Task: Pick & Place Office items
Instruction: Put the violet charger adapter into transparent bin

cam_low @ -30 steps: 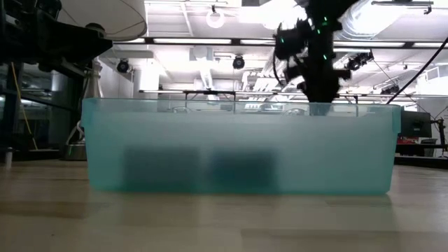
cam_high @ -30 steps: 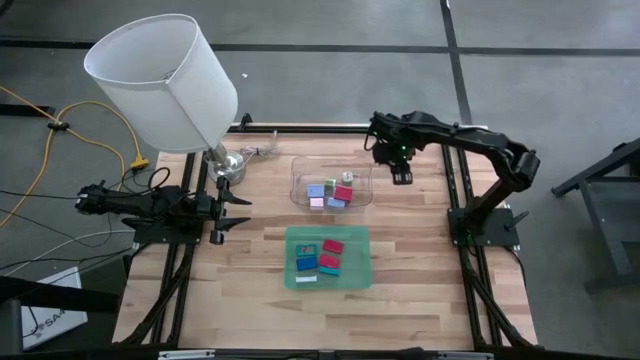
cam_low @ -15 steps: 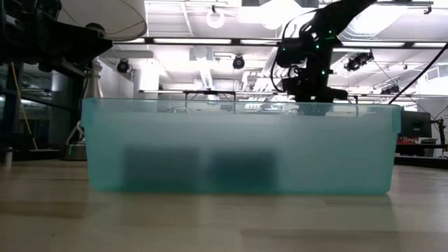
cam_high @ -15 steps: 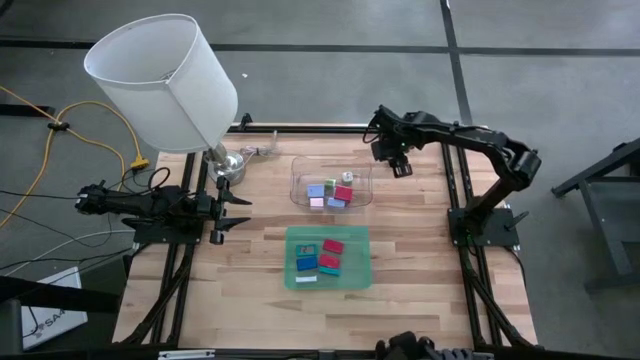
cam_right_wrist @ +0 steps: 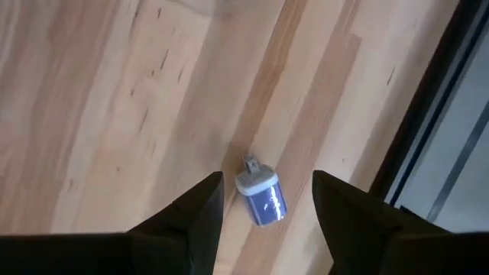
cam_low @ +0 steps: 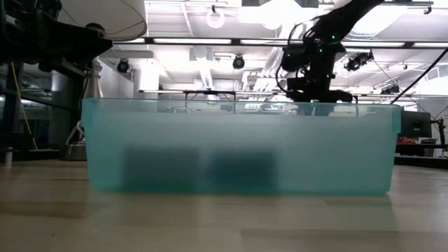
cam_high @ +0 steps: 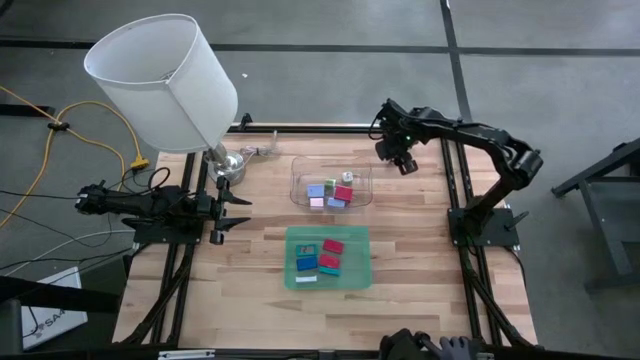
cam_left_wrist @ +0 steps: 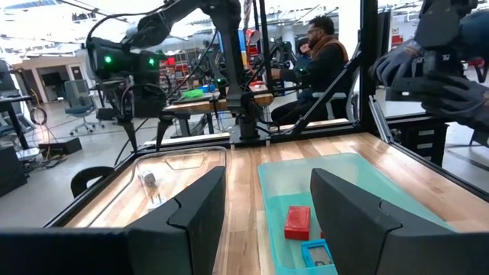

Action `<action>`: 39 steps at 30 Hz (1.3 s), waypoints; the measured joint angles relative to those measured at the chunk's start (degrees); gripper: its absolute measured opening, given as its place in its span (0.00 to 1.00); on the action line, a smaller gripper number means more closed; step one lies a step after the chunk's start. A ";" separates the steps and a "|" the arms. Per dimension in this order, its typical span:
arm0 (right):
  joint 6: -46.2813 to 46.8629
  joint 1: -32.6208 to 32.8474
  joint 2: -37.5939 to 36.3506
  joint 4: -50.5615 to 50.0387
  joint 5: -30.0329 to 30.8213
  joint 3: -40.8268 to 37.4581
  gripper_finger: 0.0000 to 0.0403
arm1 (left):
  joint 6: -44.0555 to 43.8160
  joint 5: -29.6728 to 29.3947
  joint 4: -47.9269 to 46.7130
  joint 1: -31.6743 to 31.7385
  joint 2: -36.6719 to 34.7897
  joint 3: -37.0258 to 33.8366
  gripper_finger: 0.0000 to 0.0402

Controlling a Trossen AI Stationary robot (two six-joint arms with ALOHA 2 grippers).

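Spanning wooden table (cam_high: 260, 250), white lampshade (cam_high: 165, 80), grey floor (cam_high: 560, 60)

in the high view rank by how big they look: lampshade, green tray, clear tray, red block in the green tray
1. lampshade, though it stands nearer the camera
2. green tray
3. clear tray, slightly smaller
4. red block

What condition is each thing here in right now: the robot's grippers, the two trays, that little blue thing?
Left gripper: open, empty, at the table's left edge.
Right gripper: open, empty, above the blue item.
Blue item: lying on bare wood.
Clear tray: holds several blocks.
Green tray: holds several blocks.
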 joint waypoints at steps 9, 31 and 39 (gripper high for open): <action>-1.30 -1.01 0.02 8.27 1.79 -7.95 0.47 | 0.00 0.02 0.00 0.02 0.00 0.00 0.46; -5.52 -3.48 0.04 15.41 2.41 -11.81 0.47 | 0.00 0.01 0.00 0.01 0.00 0.01 0.46; -6.47 -3.96 2.50 15.75 2.43 -11.81 0.47 | 0.00 0.00 0.00 0.01 -0.01 0.01 0.46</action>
